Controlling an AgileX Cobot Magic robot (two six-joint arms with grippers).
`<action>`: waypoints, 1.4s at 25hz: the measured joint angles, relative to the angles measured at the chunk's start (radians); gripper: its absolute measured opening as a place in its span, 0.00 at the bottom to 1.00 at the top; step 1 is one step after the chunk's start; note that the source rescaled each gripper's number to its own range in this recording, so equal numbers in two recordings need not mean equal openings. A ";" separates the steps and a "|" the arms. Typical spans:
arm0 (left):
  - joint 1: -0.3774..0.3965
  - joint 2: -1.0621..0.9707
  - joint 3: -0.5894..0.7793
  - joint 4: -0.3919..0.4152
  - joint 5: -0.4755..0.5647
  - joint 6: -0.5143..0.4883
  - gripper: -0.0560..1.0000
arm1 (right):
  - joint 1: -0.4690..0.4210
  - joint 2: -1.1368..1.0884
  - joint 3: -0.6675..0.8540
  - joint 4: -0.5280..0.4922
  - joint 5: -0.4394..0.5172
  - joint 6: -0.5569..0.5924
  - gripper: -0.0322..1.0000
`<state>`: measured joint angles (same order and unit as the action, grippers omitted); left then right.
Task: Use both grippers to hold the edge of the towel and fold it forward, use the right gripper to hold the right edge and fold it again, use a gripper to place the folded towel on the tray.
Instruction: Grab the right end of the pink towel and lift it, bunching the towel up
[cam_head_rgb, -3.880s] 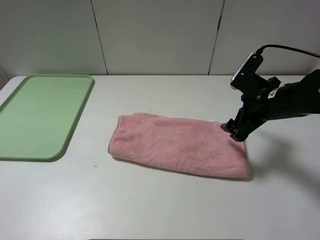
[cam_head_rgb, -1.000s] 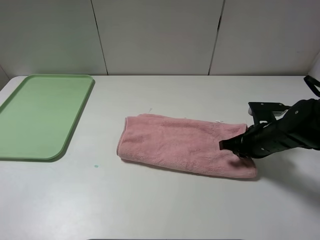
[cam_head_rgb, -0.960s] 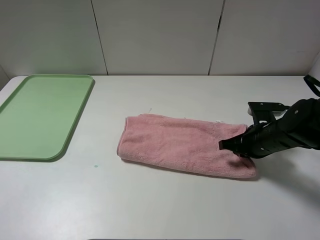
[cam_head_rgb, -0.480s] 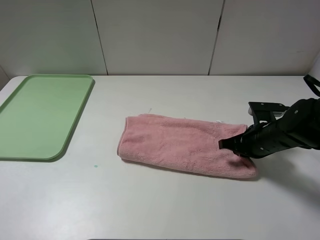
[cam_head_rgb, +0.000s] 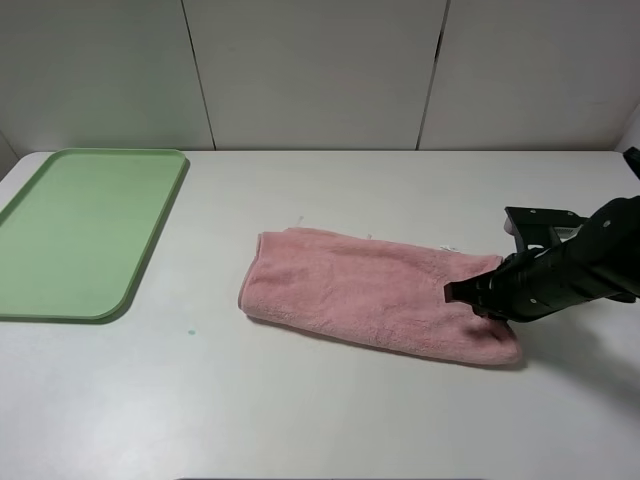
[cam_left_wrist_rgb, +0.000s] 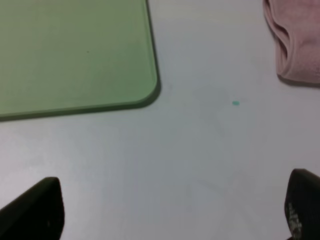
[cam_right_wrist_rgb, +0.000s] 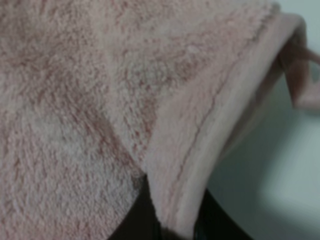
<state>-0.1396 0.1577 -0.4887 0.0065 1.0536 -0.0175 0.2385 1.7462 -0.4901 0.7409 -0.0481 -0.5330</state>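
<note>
Towel (cam_head_rgb: 370, 288) hem (cam_right_wrist_rgb: 202, 145) at 3 o'clock is pinched by the right fingers (cam_right_wrist_rgb: 132, 222); left fingers (cam_left_wrist_rgb: 35, 210) are spread, empty. Lower layers may be missed, skewing the fold.

The white matte table (cam_head_rgb: 330, 410) carries three items. A light green tray (cam_head_rgb: 80, 235) lies flat at its left end. A pink towel (cam_head_rgb: 370, 290), folded into a long band, lies right of centre, well apart from the tray. A small green speck (cam_head_rgb: 190, 332) lies between them.

Right tool (cam_right_wrist_rgb: 176, 222) tips buried under towel (cam_right_wrist_rgb: 75, 100) hem, left tool (cam_left_wrist_rgb: 167, 210) fingers cropped, tray (cam_head_rgb: 80, 230) cut by edge.
</note>
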 joint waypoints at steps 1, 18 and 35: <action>0.000 0.000 0.000 0.000 0.000 0.000 0.88 | -0.009 -0.012 0.003 -0.002 0.019 0.000 0.10; 0.000 0.000 0.000 0.000 0.000 0.000 0.88 | -0.171 -0.264 -0.031 -0.368 0.282 0.291 0.10; 0.000 0.000 0.000 0.000 0.000 0.000 0.88 | -0.186 -0.373 -0.235 -0.754 0.614 0.610 0.10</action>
<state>-0.1396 0.1577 -0.4887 0.0065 1.0536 -0.0175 0.0521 1.3737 -0.7255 -0.0130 0.5658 0.0775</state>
